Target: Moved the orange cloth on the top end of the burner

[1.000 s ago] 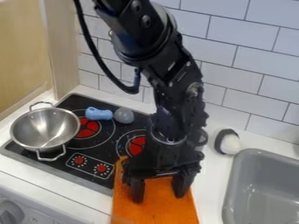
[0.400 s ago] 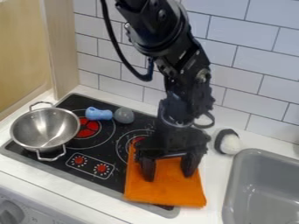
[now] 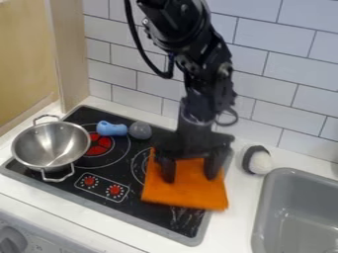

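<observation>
Right now, the end effector (image 3: 190, 173) is unclenched, fingers spread at the orange cloth (image 3: 188, 192) partly covering the cooktop (image 3: 148, 214).

The counter (image 3: 239, 225) is being looked down on at a slant from above its near side, at fairly close range, the tiled wall (image 3: 274, 74) is being faced obliquely, the stove (image 3: 148, 212) is being framed left, the sink (image 3: 290, 207) is being cropped right
</observation>
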You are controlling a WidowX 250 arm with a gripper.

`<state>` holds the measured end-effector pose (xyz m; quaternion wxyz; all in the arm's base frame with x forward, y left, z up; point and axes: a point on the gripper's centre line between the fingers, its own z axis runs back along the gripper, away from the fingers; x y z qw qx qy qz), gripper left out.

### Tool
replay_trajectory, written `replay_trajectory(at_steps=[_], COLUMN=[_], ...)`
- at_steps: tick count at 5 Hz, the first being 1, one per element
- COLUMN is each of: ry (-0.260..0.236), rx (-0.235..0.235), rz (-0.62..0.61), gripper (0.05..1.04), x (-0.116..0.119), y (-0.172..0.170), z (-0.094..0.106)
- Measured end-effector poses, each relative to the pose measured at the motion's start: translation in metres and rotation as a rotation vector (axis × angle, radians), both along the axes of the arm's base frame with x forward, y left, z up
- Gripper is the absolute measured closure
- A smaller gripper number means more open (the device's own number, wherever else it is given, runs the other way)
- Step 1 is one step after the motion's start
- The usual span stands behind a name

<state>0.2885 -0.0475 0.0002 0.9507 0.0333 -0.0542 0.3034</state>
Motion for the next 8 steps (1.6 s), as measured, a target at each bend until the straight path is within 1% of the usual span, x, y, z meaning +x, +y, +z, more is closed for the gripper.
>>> replay_trajectory(at_steps=[2, 3, 4, 6, 7, 8], ry=[-0.021, -0.040, -0.064, -0.064, -0.065, -0.080], rx=[-0.005, -0.018, -0.047, -0.039, -0.039, -0.050], rz=[-0.046, -0.071, -0.082, -0.095, -0.100, -0.093], gripper=[0.085, 0.084, 0.084, 0.085, 0.085, 0.085], x=[0.040, 0.057, 0.076, 0.074, 0.070, 0.066], y=[0.012, 0.012, 0.009, 0.010, 0.011, 0.010], z=[0.000, 0.000, 0.001, 0.001, 0.004, 0.013])
